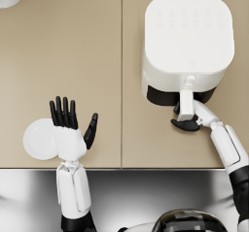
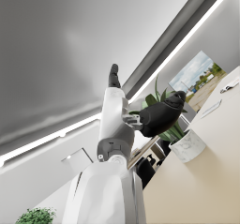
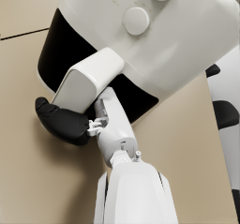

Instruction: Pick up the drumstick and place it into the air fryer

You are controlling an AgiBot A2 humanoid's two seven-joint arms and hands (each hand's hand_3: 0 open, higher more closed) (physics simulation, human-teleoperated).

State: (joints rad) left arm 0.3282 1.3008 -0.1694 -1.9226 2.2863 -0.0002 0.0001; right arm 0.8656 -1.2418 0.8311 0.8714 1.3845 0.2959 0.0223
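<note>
Tan counter (image 1: 97, 56) | air fryer (image 1: 187, 37) handle (image 1: 185, 105) gripped by right hand (image 1: 187, 122) | left hand (image 1: 70, 129) spread, empty | drumstick unseen; likely greasy, best held at bone end

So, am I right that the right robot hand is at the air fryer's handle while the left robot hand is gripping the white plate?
Not quite. The right robot hand is indeed at the air fryer's handle, but the left robot hand is not gripping the white plate: the head view shows it open, fingers spread, holding nothing, partly over the plate's edge.
</note>
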